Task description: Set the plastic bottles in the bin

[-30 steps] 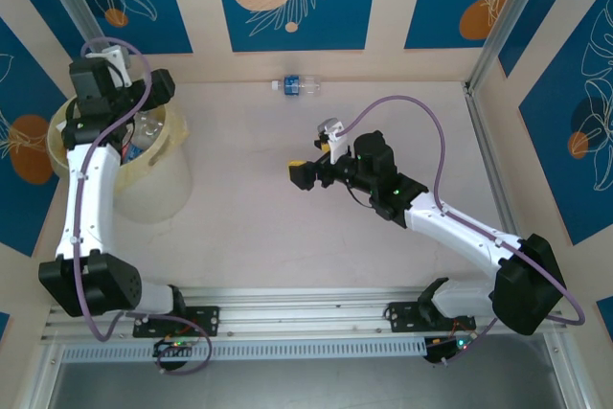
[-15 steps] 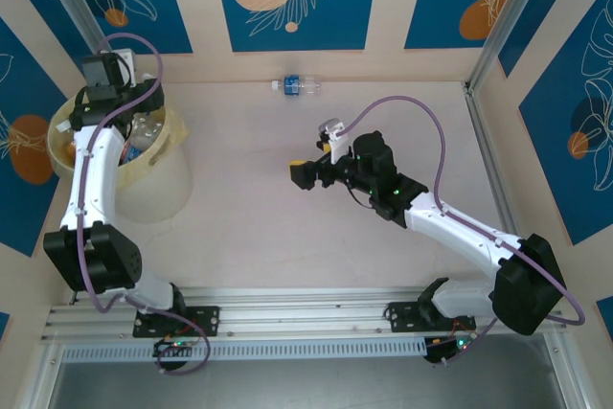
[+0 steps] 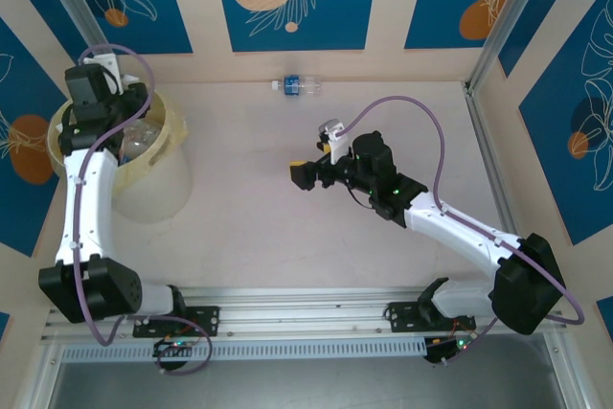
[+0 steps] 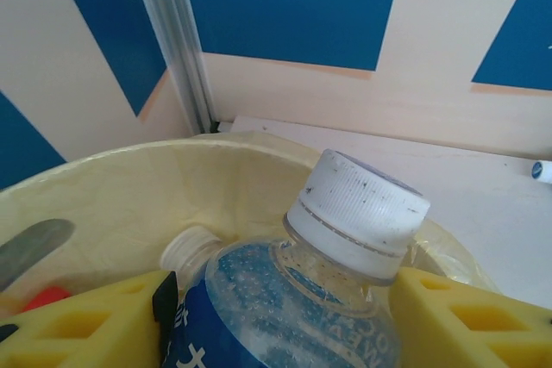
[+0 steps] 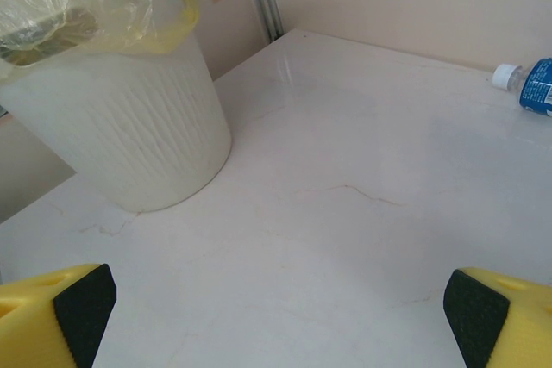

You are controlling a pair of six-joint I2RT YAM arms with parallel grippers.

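Observation:
A clear plastic bottle [image 4: 285, 299] with a white cap and blue label sits between the yellow fingers of my left gripper [image 4: 280, 321], which is shut on it above the opening of the pale-yellow bin [image 4: 129, 165]. From above, that gripper [image 3: 129, 136] hangs over the bin [image 3: 153, 184] at the table's left. Inside the bin, another white-capped bottle [image 4: 191, 249] lies behind the held one. One more bottle with a blue label [image 3: 297, 85] lies on the table by the back wall; it also shows as a bottle [image 5: 530, 84] at the right wrist view's upper right. My right gripper [image 3: 305, 175] is open over mid-table, with nothing between its fingers [image 5: 60, 308].
The bin [image 5: 112, 101] with its clear liner stands left of the right gripper, with bare table between them. A metal post [image 4: 177, 40] rises in the corner behind the bin. Walls close the table at the back and both sides.
The left wrist has swung about above the bin, and its gripper has closed on the bottle. The right arm has not moved.

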